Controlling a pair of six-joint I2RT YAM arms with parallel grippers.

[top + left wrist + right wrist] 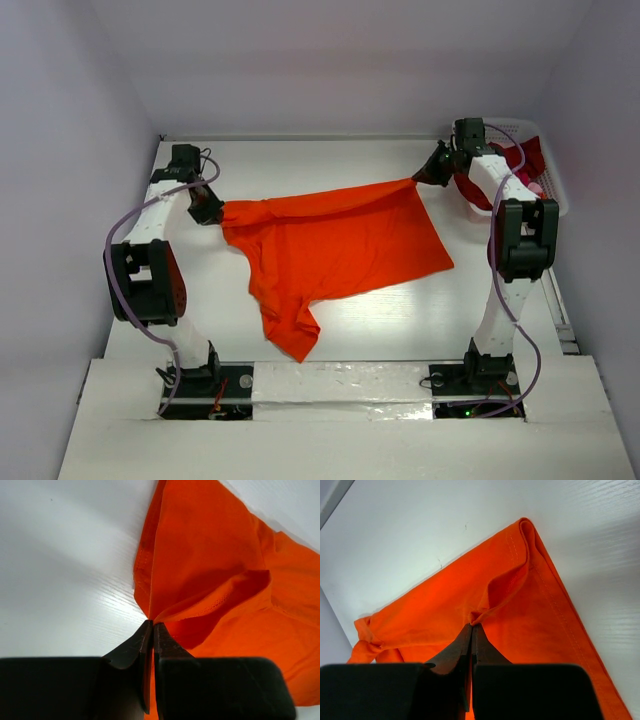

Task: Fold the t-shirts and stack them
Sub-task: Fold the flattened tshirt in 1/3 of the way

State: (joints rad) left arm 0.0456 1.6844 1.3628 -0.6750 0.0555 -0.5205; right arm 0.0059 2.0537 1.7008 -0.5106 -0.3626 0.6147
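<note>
The orange t-shirt (335, 250) lies spread on the bench (400, 325), its far edge taut between the left end effector (213, 212) and the right end effector (420, 180), each pinched tight on fabric. Right of it, dark red t-shirts (530, 155) sit in the basket (556, 195), partly hidden behind the right arm (520, 235).

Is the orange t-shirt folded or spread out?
Spread out, unfolded: the orange t-shirt lies mostly flat, stretched between the left gripper and right gripper, each pinching an edge.
</note>
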